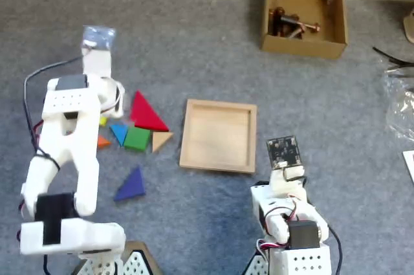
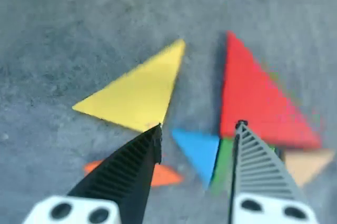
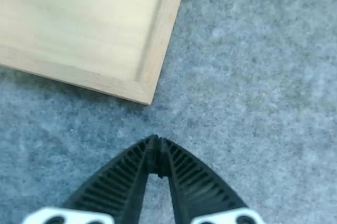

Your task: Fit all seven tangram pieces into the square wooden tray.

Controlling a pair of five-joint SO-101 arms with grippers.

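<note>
The square wooden tray (image 1: 218, 136) lies mid-table with nothing in it; its corner rim (image 3: 162, 34) shows in the right wrist view. Left of it lie a red triangle (image 1: 147, 113), a green square (image 1: 137, 139), a light blue triangle (image 1: 119, 132), a tan triangle (image 1: 160, 140), an orange piece (image 1: 103, 141) and a dark blue triangle (image 1: 131, 186). My left gripper (image 2: 197, 132) is open above the carpet between the yellow triangle (image 2: 134, 95) and the red triangle (image 2: 255, 103), with the light blue triangle (image 2: 197, 150) just below its fingertips. My right gripper (image 3: 157, 140) is shut and holds nothing, just off the tray's corner.
A cardboard box (image 1: 304, 16) with small items stands at the back right. Clear plastic and black cables lie at the right edge (image 1: 401, 94). The left arm (image 1: 68, 139) hides most of the yellow triangle in the high view. Grey carpet covers the table.
</note>
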